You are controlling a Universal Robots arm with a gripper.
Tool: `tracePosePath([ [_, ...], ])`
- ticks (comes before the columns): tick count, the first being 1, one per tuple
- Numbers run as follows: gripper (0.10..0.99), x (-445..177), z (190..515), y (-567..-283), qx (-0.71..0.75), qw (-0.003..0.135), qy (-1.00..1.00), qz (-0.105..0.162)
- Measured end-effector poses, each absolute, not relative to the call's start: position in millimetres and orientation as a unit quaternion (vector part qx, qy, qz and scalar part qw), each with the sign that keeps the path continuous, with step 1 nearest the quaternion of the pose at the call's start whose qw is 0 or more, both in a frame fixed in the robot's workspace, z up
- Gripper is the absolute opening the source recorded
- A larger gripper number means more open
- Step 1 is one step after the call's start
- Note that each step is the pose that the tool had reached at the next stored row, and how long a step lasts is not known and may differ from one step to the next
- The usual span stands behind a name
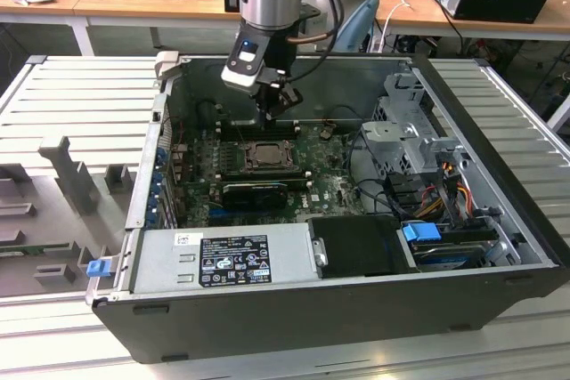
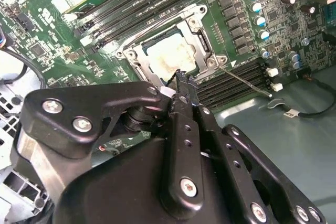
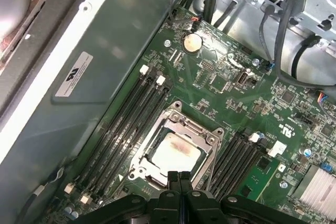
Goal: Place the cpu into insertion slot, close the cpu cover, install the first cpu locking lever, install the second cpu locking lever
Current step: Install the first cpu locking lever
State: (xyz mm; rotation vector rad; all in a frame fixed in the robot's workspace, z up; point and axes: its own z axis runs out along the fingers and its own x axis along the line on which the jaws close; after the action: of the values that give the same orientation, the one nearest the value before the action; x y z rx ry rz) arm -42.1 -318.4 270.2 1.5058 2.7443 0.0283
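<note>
You have one cpu, one cpu cover, one insertion slot and one gripper. Count two banks of memory slots, one on each side of the socket, plus one coin cell, one power supply and one computer case.

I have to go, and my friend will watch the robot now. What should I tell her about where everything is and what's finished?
Gripper: shut, with nothing showing between its fingers. The tips are at the edge of the insertion slot; I cannot tell if they touch it.
The cpu lies in the slot.
The cpu cover is down over it, and the chip shows through the window.
Done: chip placed, cover closed.
Left: a thin locking lever sticks out loose beside the socket in the second wrist view, so it looks unlatched. I cannot tell about the other lever.
</note>
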Motion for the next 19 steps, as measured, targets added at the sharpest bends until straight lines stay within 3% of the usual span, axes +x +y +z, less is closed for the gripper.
tracePosePath([
  [19,0.106,-42.1,270.2,-318.4,0.354,0.004,0.935,0.01],
])
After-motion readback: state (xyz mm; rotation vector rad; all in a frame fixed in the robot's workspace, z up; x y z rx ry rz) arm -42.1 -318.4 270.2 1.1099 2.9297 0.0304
